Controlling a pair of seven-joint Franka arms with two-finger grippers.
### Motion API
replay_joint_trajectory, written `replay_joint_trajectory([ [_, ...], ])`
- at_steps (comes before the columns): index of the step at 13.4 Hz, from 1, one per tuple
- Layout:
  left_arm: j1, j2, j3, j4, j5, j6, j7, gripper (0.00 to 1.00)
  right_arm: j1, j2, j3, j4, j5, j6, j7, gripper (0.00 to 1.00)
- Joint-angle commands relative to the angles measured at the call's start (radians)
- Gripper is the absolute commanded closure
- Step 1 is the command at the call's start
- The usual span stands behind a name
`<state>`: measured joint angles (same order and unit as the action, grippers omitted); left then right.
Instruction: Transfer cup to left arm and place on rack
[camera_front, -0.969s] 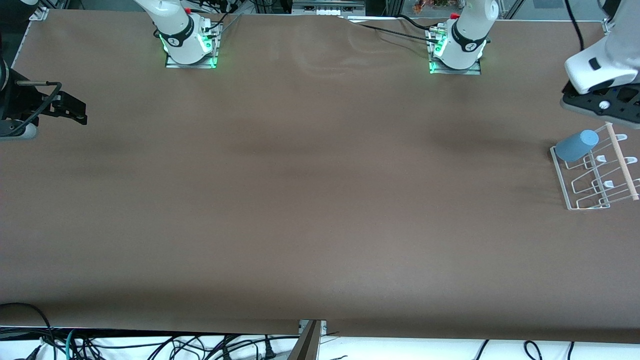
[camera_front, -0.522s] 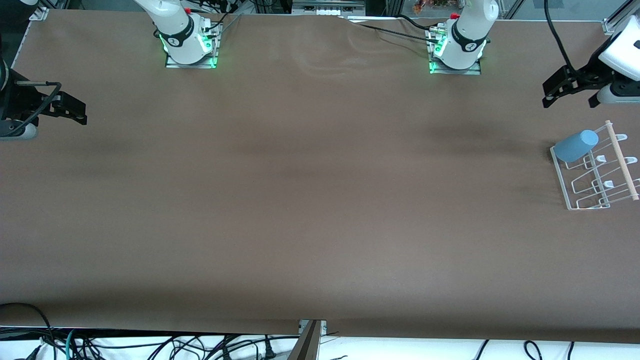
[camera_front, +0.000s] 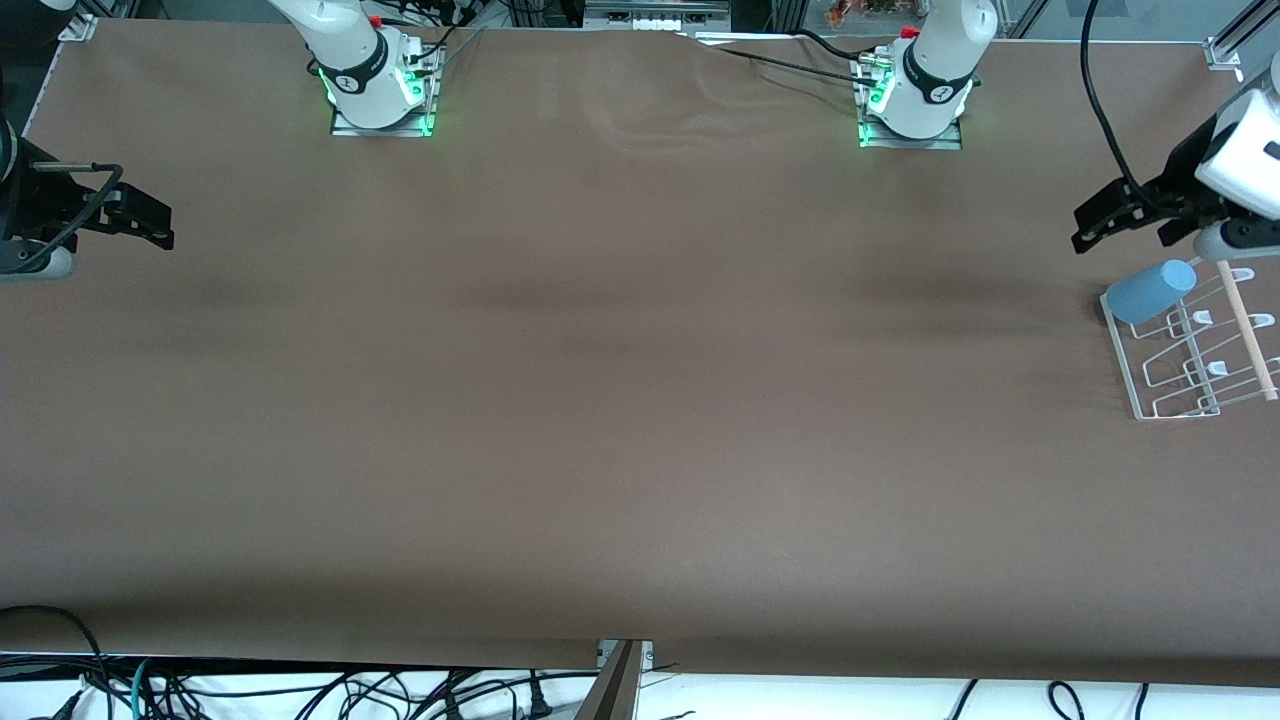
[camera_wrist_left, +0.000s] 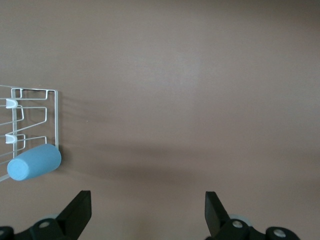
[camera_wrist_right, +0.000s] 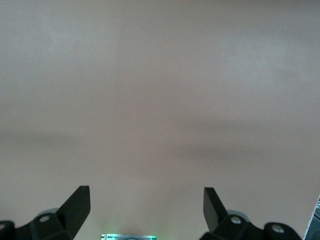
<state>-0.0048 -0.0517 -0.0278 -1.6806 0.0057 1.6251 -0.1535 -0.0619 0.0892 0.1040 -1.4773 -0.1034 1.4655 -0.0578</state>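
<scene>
The light-blue cup (camera_front: 1152, 290) sits tilted, bottom up, on the corner of the white wire rack (camera_front: 1130, 372) that lies farthest from the front camera, at the left arm's end of the table. My left gripper (camera_front: 1121, 240) hangs open and empty high above the table beside that corner, apart from the cup. The left wrist view shows the cup (camera_wrist_left: 34, 163) on the rack (camera_wrist_left: 56, 120), off to one side of my open left gripper (camera_wrist_left: 148, 205). My right gripper (camera_front: 150, 220) waits open at the right arm's end; in its wrist view the right gripper (camera_wrist_right: 146, 202) has only bare table before it.
A pale wooden rod (camera_front: 1245, 325) runs along the rack. The two arm bases (camera_front: 380, 95) (camera_front: 912, 105) glow green along the table's edge farthest from the front camera. Loose cables (camera_front: 300, 690) lie below the edge nearest it. A brown cloth covers the table.
The left arm's wrist has swung away from over the rack, and its open gripper now points straight down and has stayed about as high as before. The cup and right arm are still.
</scene>
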Motion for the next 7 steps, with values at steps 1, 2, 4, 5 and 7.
replay_joint_trajectory([
  [1, -0.014, 0.015, -0.001, 0.041, -0.023, -0.019, -0.021, 0.0, -0.009, 0.004, 0.0, 0.015, 0.019, -0.002, -0.014, 0.0],
  [2, -0.014, 0.015, -0.006, 0.039, -0.023, -0.021, -0.024, 0.0, -0.009, 0.004, 0.0, 0.015, 0.019, -0.002, -0.014, 0.0],
  [4, -0.014, 0.015, -0.01, 0.039, -0.023, -0.021, -0.044, 0.0, -0.009, 0.006, 0.0, 0.015, 0.019, -0.002, -0.014, 0.0],
  [5, -0.014, 0.015, -0.011, 0.039, -0.023, -0.021, -0.044, 0.0, -0.009, 0.007, -0.001, 0.015, 0.018, -0.002, -0.014, 0.0],
  [7, -0.014, 0.016, -0.012, 0.041, -0.023, -0.021, -0.047, 0.0, -0.009, 0.009, -0.001, 0.015, 0.018, -0.002, -0.014, 0.0],
])
